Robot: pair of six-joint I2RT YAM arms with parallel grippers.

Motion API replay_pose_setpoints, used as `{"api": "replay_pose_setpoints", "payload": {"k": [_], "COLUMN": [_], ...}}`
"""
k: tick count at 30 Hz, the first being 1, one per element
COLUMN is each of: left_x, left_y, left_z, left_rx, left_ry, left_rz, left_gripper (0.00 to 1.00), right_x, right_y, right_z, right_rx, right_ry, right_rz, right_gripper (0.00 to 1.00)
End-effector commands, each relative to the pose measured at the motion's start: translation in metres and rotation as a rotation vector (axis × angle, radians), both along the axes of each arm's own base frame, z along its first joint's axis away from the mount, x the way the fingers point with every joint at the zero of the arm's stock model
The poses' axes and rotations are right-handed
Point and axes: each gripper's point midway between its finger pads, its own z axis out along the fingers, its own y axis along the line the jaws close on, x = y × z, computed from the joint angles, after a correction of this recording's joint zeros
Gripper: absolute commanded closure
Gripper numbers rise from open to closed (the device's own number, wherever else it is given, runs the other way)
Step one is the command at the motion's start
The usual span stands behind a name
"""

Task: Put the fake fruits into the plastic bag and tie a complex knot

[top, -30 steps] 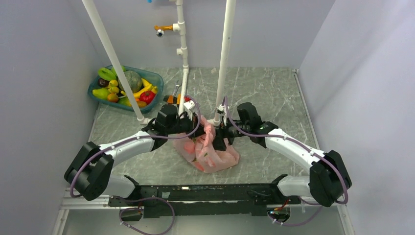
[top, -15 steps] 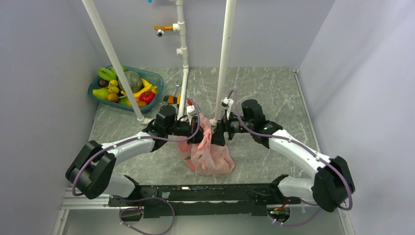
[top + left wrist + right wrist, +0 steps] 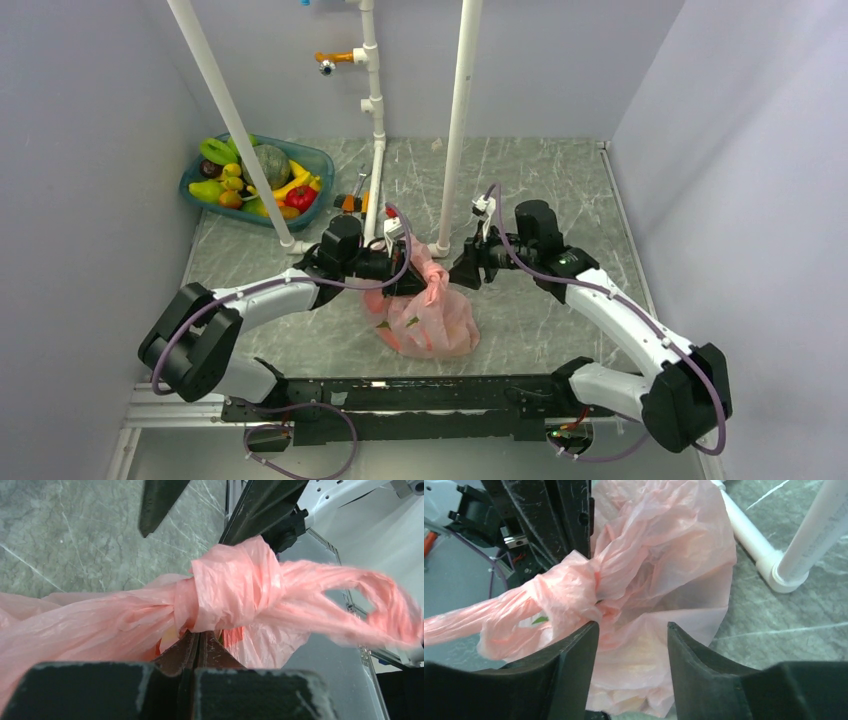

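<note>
The pink plastic bag (image 3: 428, 318) lies bulging on the table between my arms, its top tied in a knot (image 3: 432, 268). In the left wrist view the knot (image 3: 230, 597) is a tight bunch with a pink tail (image 3: 360, 605) running off to the right. My left gripper (image 3: 405, 272) is shut, its tips (image 3: 200, 639) pinching the bag film just under the knot. My right gripper (image 3: 460, 272) is open beside the knot and holds nothing. In its wrist view (image 3: 631, 630) the knot (image 3: 569, 592) sits just left of its fingers. More fake fruits (image 3: 250, 178) lie at the far left.
The loose fruits fill a teal basin (image 3: 318, 160). A metal wrench and orange tool (image 3: 352, 197) lie by the white pipe frame, whose poles (image 3: 455, 130) stand just behind the bag. One pipe foot (image 3: 781, 567) is close to my right gripper.
My right gripper has let go of the bag and drawn back to the right, open. The bag has sagged lower. My left gripper has stayed shut at the knot.
</note>
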Motion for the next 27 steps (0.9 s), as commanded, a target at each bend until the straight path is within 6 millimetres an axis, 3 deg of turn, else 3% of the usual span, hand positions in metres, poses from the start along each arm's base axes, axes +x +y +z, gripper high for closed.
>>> {"api": "replay_pose_setpoints", "payload": {"k": [1, 3, 6, 9, 13, 19, 22, 25, 27], "left_x": [0.002, 0.007, 0.014, 0.017, 0.01, -0.003, -0.008, -0.009, -0.008], "left_y": [-0.008, -0.01, -0.016, -0.022, -0.027, -0.02, -0.018, -0.017, -0.018], "left_z": [0.013, 0.014, 0.017, 0.025, 0.038, 0.039, 0.034, 0.032, 0.03], "left_rx": [-0.045, -0.04, -0.053, -0.094, -0.148, -0.175, -0.138, -0.142, -0.138], "left_ry": [-0.037, -0.038, -0.036, -0.031, -0.038, -0.045, -0.069, -0.07, -0.076], "left_rz": [-0.044, -0.029, -0.014, -0.026, -0.088, -0.157, -0.172, -0.16, -0.157], "left_gripper": [1.0, 1.0, 1.0, 1.0, 1.0, 1.0, 1.0, 1.0, 1.0], "right_x": [0.003, -0.007, -0.017, -0.017, 0.0, 0.008, -0.004, -0.019, -0.032], "right_y": [0.018, 0.027, 0.04, 0.056, 0.073, 0.094, 0.082, 0.052, 0.03], "right_z": [0.007, 0.009, 0.008, 0.002, 0.0, 0.012, 0.027, 0.036, 0.038], "right_rx": [0.055, 0.07, 0.073, 0.071, 0.105, 0.166, 0.134, 0.055, 0.016], "right_ry": [-0.02, -0.022, -0.02, -0.01, 0.02, -0.011, -0.059, -0.119, -0.14], "right_rz": [0.059, 0.104, 0.131, 0.124, 0.066, 0.08, 0.121, 0.154, 0.173], "right_gripper": [0.33, 0.21, 0.14, 0.13, 0.14, 0.18, 0.11, 0.01, 0.0]}}
